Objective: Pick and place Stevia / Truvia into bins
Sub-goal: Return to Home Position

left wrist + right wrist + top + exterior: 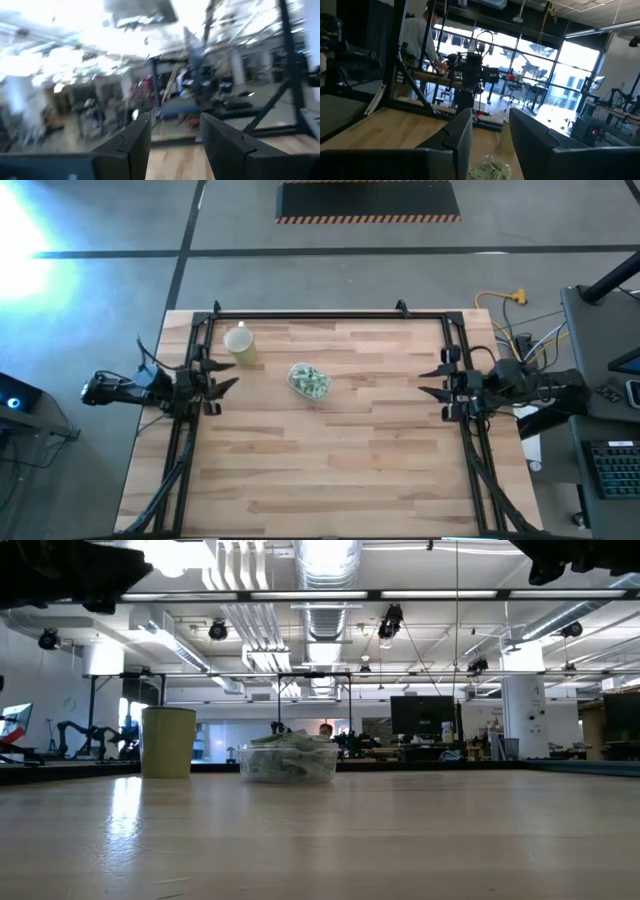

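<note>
Near the middle of the tabletop (330, 470), a little toward its far edge, stands the clear tub (291, 380), heaped with green-and-white sachets (311, 381) that rise to its rim. A pale yellow cup (240, 343) stands upright nearby, apart from the tub, on the left arm's side. At the left edge, the left tool (228, 374) hangs above the wood with its fingers spread, holding nothing. Across from it, at the right edge, the right tool (425, 382) points toward the tub, also spread and empty.
</note>
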Tool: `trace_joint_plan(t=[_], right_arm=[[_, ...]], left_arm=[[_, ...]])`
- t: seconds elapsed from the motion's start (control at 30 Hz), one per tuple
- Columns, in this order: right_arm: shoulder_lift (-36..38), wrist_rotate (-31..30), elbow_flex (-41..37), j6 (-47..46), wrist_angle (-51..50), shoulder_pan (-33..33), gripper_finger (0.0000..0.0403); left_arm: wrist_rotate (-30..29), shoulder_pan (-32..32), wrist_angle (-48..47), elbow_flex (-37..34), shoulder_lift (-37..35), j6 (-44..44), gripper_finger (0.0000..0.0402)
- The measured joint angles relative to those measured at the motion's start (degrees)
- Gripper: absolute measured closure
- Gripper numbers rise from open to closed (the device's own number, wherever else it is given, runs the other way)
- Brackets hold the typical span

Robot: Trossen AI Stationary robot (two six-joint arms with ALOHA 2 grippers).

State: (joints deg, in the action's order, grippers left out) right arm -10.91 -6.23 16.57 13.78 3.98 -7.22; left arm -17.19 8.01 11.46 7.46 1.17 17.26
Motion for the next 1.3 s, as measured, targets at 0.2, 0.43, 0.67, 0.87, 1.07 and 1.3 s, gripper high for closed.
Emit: trace_joint_plan(t=[0.2, 0.43, 0.67, 0.87, 1.07, 1.3], right_arm=[[7.8, -1.4, -1.2, -1.7, -5.7, 0.0, 0.0285], [10.4, -1.3, -1.1, -4.2, -12.3, 0.0, 0.0292], [9.9, -1.2, -1.6, -5.5, -12.3, 0.0, 0.0289], [10.0, 4.3, -3.0, -5.0, -10.6, 0.0, 0.0296], [10.1, 6.4, -6.0, -5.1, -5.7, 0.0, 0.0302], [10.1, 7.3, -8.2, -10.2, -4.9, 0.0, 0.0301]], left_arm=[[-6.1, 0.0, -1.2, 0.3, 1.4, -2.6, 0.0249], [-6.5, 0.0, -5.5, 0.1, 0.5, -5.6, 0.0249], [-1.5, 0.0, -6.1, -3.0, 0.4, -7.9, 0.0249], [-0.2, 0.0, -2.9, -6.1, 0.4, -7.5, 0.0249], [1.3, 0.0, -2.5, -6.1, 0.4, -7.5, 0.0249], [1.7, 0.0, -2.9, -6.4, 0.4, -7.8, 0.0249]])
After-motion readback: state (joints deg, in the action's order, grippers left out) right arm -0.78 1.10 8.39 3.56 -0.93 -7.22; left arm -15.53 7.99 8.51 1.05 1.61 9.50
